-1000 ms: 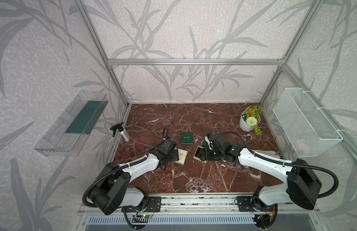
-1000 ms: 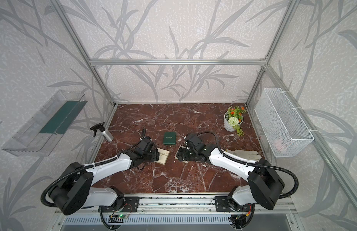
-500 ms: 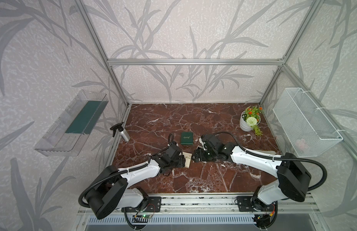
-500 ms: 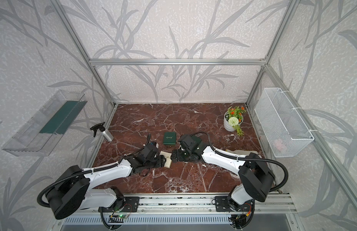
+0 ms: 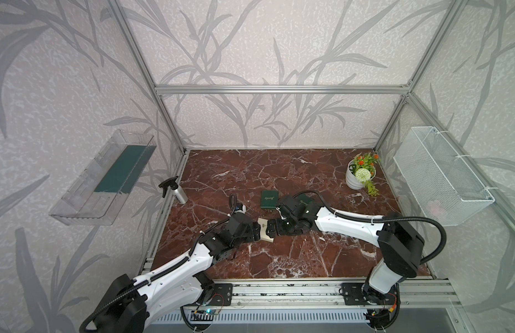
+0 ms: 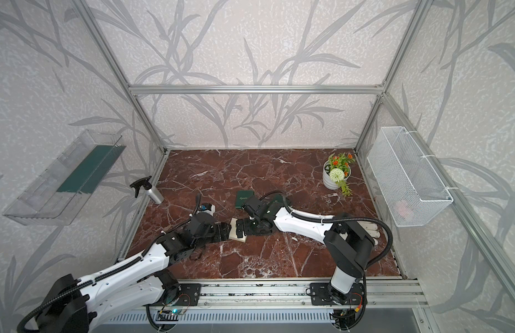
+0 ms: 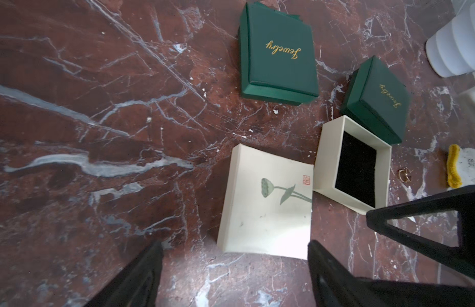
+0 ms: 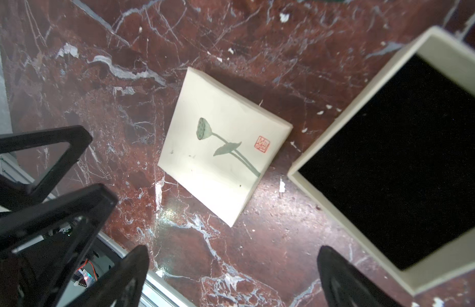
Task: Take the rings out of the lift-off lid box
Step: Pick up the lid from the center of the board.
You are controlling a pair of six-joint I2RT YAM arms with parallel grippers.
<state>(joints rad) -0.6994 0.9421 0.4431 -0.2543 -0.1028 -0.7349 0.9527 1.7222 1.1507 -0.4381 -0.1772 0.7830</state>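
Ring (image 7: 404, 175) (only one I can spot) sits on the bench (image 7: 98, 106) right beside the box (image 7: 327, 159), whose black insert looks empty, lid (image 7: 265, 207) parked alongside, I guess to stay out of the way, both arms' jaws apart, holding nothing.

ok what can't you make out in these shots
Open cream box with black lining: looks empty in the left wrist view, cut off by the edge in the right wrist view.
Small shiny metal ring on the marble: too small to count hoops.
Pink item in white wire basket: blurred behind mesh.
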